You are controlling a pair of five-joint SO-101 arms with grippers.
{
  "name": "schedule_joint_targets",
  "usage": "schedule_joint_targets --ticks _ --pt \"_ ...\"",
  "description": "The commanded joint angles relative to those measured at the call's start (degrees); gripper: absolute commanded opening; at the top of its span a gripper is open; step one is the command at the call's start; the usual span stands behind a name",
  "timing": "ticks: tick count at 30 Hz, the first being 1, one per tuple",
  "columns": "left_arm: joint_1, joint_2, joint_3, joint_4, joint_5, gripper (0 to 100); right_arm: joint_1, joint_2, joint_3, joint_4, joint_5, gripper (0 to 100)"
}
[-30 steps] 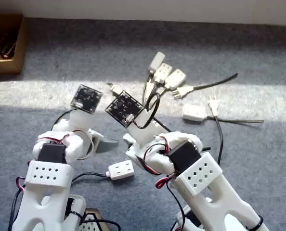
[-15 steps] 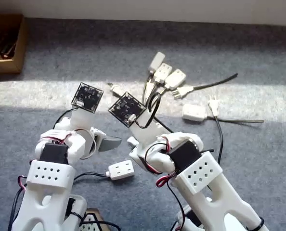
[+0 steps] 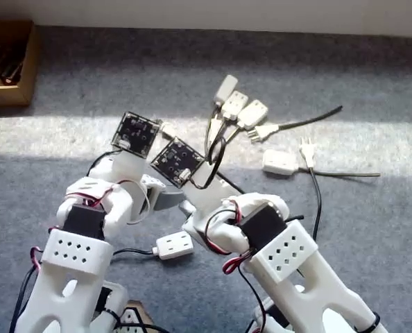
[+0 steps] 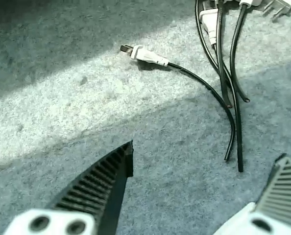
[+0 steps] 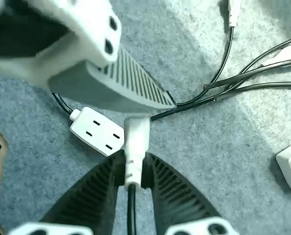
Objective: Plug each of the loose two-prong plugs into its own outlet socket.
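R gripper [image 5: 134, 164]: clamped on a white plug [image 5: 135, 142], cord trailing back btwn the jaws.
Held plug: nose well above the level of the outlet socket [image 5: 96, 129], not seated.
L gripper [image 4: 204, 154]: jaws spread wide, nothing btwn them; hangs over the carpet [image 4: 62, 98] w/ a loose plug [image 4: 143, 54] ahead.
Risk, arms: L arm's grey finger [image 5: 121, 88] lies right across the held plug's nose. A bump there could twist it in the grip.
Risk, socket: it lies loose, unbraced. A push prob slides it off instead of seating the prongs (my guess).
Risk, cords: black cords [image 3: 216, 142] cross near both arms and could snag.
Container: wooden box [image 3: 12, 69], far corner. Dark bits inside, can't tell what.
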Motion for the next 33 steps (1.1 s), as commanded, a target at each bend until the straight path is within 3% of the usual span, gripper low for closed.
schedule_joint_targets --ticks 1,8,14,18,26,33 --pt "5.6 -0.7 0.7 2.2 0.1 42 -0.6 0.0 -0.7 -1.5 -0.7 0.6" --pt "7.3 -0.7 1.7 5.2 0.0 42 2.1 0.0 -1.5 -1.8 -0.6 0.6" --pt "4.8 -0.7 2.4 2.1 0.0 42 3.6 0.0 -2.1 -1.3 -0.6 0.6" --pt "-2.2 -0.7 2.4 -1.2 0.2 42 3.6 0.0 -1.7 -1.3 -0.6 0.6" --pt "-24.7 -0.7 2.8 -1.1 5.8 42 3.5 2.6 -2.9 1.0 -0.7 0.6" --pt "-26.9 -0.7 5.2 3.4 10.8 42 2.9 21.9 -20.1 12.3 -12.3 0.6"
